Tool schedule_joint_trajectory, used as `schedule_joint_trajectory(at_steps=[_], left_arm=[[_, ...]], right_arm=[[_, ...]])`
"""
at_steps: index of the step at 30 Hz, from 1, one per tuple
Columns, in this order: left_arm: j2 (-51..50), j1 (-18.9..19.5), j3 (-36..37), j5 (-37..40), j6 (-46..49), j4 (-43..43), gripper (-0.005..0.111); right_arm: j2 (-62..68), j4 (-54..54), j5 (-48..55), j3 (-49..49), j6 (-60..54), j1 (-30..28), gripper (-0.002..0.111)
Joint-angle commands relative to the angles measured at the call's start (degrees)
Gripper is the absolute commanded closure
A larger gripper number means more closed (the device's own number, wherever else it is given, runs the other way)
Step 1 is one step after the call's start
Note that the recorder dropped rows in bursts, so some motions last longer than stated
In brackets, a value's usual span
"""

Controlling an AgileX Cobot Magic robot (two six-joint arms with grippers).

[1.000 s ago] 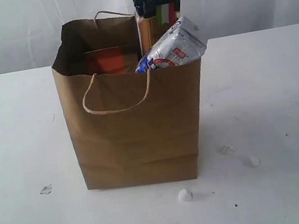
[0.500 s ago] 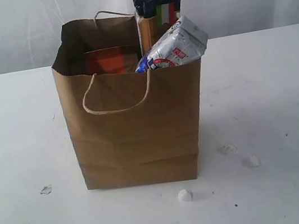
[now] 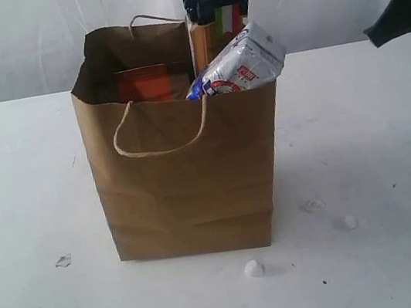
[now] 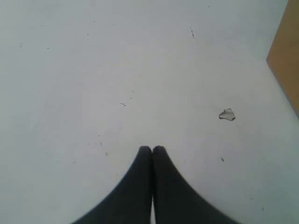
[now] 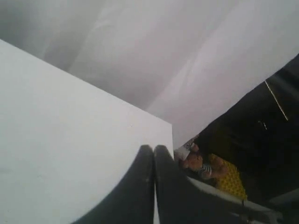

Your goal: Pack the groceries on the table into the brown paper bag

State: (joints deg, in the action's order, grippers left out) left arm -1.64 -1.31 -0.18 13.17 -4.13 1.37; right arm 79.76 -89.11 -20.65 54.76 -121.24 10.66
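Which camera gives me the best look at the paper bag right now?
The exterior view: the whole brown paper bag stands there, from open top to base. The left wrist view catches only a brown sliver of it; the right wrist view shows none.

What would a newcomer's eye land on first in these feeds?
The brown paper bag stands in the middle of the table. The long spaghetti packet sticks upright out of its top, and a white-blue carton lies tilted at the rim beside it. Next comes the dark right arm at the exterior view's upper right; the left gripper and right gripper are both shut and empty.
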Motion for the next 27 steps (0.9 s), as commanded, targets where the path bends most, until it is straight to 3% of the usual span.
schedule_joint_trajectory(at_steps=[1, 4, 6, 9, 11, 13, 16, 20, 22, 27], left_arm=[[0.3, -0.1, 0.2, 0.2, -0.1, 0.3, 0.107], [0.3, -0.1, 0.2, 0.2, -0.1, 0.3, 0.107], [0.3, -0.1, 0.2, 0.2, -0.1, 0.3, 0.107], [0.3, -0.1, 0.2, 0.2, -0.1, 0.3, 0.107], [0.3, -0.1, 0.2, 0.2, -0.1, 0.3, 0.107], [0.3, -0.1, 0.2, 0.2, -0.1, 0.3, 0.107], [0.3, -0.1, 0.2, 0.2, -0.1, 0.3, 0.107], [0.3, -0.1, 0.2, 0.2, -0.1, 0.3, 0.107], [0.3, -0.1, 0.2, 0.2, -0.1, 0.3, 0.107], [0.3, -0.1, 0.2, 0.2, -0.1, 0.3, 0.107]], right_arm=[[0.0, -6.5, -7.1, -0.3, 1.8, -1.1, 0.108], [-0.9, -10.8, -13.3, -1.5, 22.6, -1.1, 0.108], [-2.5, -10.8, -8.3, -3.3, 30.0, -1.1, 0.108], [-3.9, -10.8, 5.1, -5.2, 22.9, -1.1, 0.108], [-3.9, -10.8, 8.5, -6.8, 17.8, -1.1, 0.108], [-3.9, 1.9, 7.9, -10.1, 29.5, -1.1, 0.108], [-3.9, 32.4, 10.1, -16.1, 75.9, -1.1, 0.108], [-3.7, 82.4, 27.8, -16.7, 123.6, 0.1, 0.108], [-3.7, 90.3, 36.3, -16.7, 127.1, 0.7, 0.108], [-3.6, 89.5, 49.8, -15.9, 111.4, 0.8, 0.108]])
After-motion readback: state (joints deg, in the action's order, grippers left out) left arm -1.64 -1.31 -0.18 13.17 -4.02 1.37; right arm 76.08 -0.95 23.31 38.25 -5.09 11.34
